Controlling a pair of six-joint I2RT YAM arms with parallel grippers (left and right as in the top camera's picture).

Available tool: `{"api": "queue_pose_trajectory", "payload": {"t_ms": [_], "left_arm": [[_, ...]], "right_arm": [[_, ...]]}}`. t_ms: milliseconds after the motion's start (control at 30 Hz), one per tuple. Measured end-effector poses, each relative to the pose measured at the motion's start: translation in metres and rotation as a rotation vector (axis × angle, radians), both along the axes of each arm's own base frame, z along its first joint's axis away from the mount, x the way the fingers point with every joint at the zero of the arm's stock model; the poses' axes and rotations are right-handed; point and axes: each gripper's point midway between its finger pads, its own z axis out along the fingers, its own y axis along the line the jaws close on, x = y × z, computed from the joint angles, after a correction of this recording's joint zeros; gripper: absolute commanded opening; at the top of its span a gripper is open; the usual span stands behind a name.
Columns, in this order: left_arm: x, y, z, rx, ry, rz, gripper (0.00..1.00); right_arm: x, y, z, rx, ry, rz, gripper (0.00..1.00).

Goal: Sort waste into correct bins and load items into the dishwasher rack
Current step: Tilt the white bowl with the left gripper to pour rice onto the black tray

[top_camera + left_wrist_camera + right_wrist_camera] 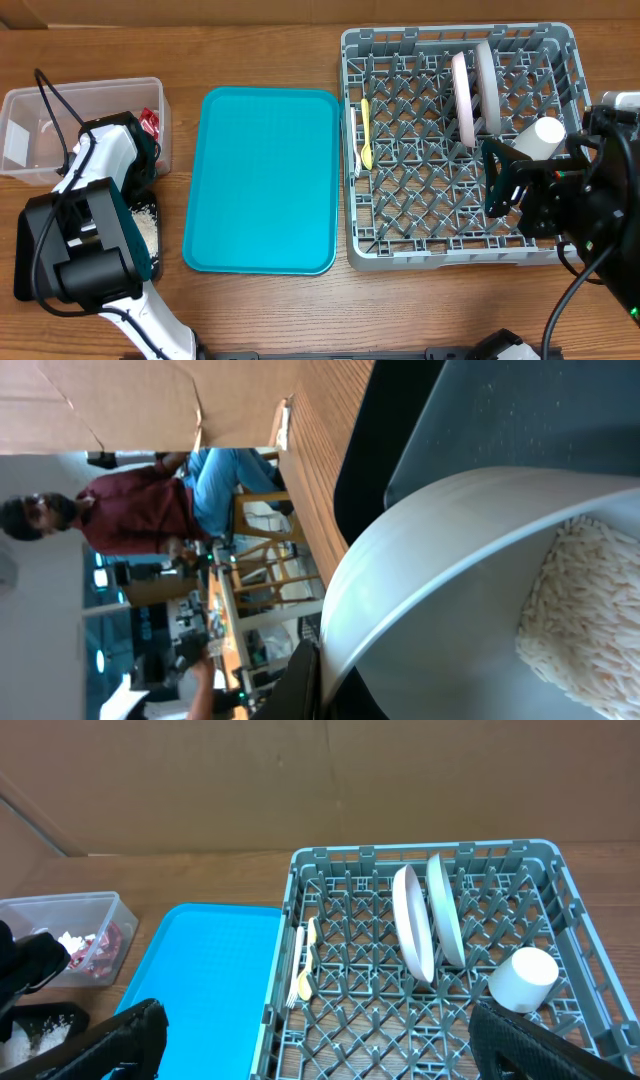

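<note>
A: At the left of the worktop (270, 310), what does the left hand (146, 165) do?
B: It is pressed together on the rim of the pale bowl (440, 550), which fills the left wrist view. White rice grains (590, 620) lie heaped inside the bowl. The black tray (520, 420) lies just beyond it.
A: And the bins?
B: The clear tub (30, 110) stands at the far left, with red wrappers (150, 122) in its right end. The black tray sits just near of the tub, largely hidden by the arm. The teal tray (265, 180) lies between these and the rack.
A: What does the dishwasher rack (450, 255) carry?
B: A white plate (463, 100) and a grey-green plate (488, 80) stand on edge, side by side, in its far half. Yellow cutlery (366, 130) and white cutlery (354, 135) lie along its left wall. The white cup (542, 135) rests at its right side.
A: The right hand (498, 183)?
B: Spread wide, nothing between its fingers, over the rack's near right part, high above the cup.
</note>
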Motion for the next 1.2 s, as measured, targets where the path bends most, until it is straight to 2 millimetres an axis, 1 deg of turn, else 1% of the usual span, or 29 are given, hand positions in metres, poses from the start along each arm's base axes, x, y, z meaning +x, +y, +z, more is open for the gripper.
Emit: {"api": "queue_pose_trajectory", "payload": {"t_ms": [33,100,133,167,233,267,333,367,400,500,567,667,733,800,900,1033,1067,1200], "left_arm": [[0.001,0.0,0.002,-0.009,0.001,-0.01,0.04],[-0.001,-0.003,0.012,-0.017,0.013,-0.029,0.04],[0.007,-0.003,0.016,0.002,-0.054,-0.042,0.05],[0.009,-0.004,0.019,0.0,-0.054,-0.054,0.05],[0.006,-0.009,0.031,-0.011,-0.016,-0.068,0.04],[0.008,-0.01,0.034,0.013,-0.081,-0.051,0.04],[0.017,-0.009,0.03,0.01,-0.215,-0.028,0.04],[0.017,-0.008,0.027,-0.012,-0.225,-0.023,0.04],[0.016,-0.008,0.026,-0.026,-0.222,-0.017,0.04],[0.0,-0.006,0.022,-0.066,-0.209,0.015,0.04],[-0.006,-0.005,0.022,-0.084,-0.194,0.005,0.04],[-0.019,-0.007,0.028,-0.112,-0.061,-0.039,0.04],[-0.023,-0.01,0.038,-0.109,0.03,-0.082,0.04],[-0.02,-0.008,0.047,-0.078,0.066,-0.117,0.04],[-0.017,-0.007,0.054,-0.046,0.092,-0.148,0.04],[-0.004,-0.014,0.063,0.008,0.119,-0.226,0.04],[-0.001,-0.017,0.068,0.03,0.14,-0.252,0.04],[0.0,-0.016,0.074,0.082,0.114,-0.252,0.04]], "right_arm": [[0.0,0.0,0.0,0.0,0.0,0.0,1.0],[0.0,0.0,0.0,0.0,0.0,0.0,1.0],[0.0,0.0,0.0,-0.001,-0.001,0.0,1.0],[0.0,0.0,0.0,0.0,0.0,0.0,1.0],[0.0,0.0,0.0,0.0,0.0,0.0,1.0],[0.0,0.0,0.0,0.0,0.0,0.0,1.0],[0.0,0.0,0.0,0.0,0.0,-0.001,1.0],[0.0,0.0,0.0,0.001,0.0,0.0,1.0],[0.0,0.0,0.0,0.0,0.0,0.0,1.0],[0.0,0.0,0.0,0.0,0.0,0.0,1.0],[0.0,0.0,0.0,0.0,0.0,0.0,1.0],[0.0,0.0,0.0,0.0,-0.001,0.0,1.0],[0.0,0.0,0.0,0.0,0.0,0.0,1.0],[0.0,0.0,0.0,0.0,0.0,0.0,1.0],[0.0,0.0,0.0,0.0,0.0,0.0,1.0],[0.0,0.0,0.0,0.0,0.0,0.0,1.0],[0.0,0.0,0.0,0.0,0.0,0.0,1.0],[0.0,0.0,0.0,0.001,0.0,0.0,1.0]]}}
